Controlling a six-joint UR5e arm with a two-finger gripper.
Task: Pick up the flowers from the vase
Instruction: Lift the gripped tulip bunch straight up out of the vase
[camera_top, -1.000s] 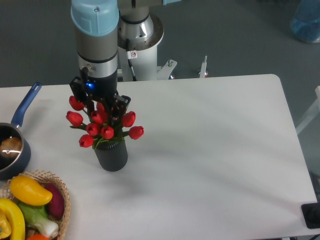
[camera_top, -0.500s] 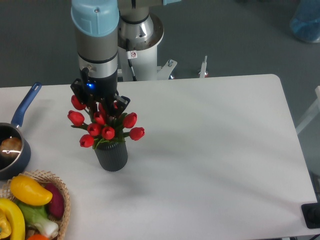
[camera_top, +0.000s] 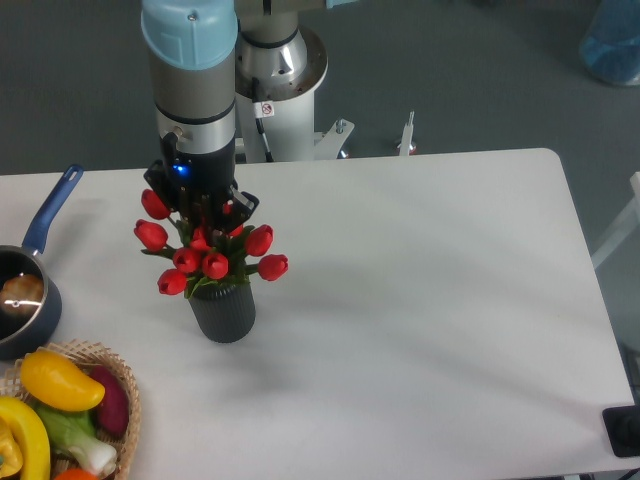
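Reaching down among the flowers (camera_top: 212, 252), our claw (camera_top: 207, 214) hid its fingers; we could not tell their spread. Below it the vase (camera_top: 224, 312) held them; lifting might tip it.

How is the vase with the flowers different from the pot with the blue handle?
The vase is dark grey with ribbed sides; the pot has a blue handle sticking out. The vase stands tall and narrow, while the pot is wide and low. The vase holds red flowers, with the claw down among them; the pot holds something pale and brownish that I cannot make out. Both are round and sit on the white table.
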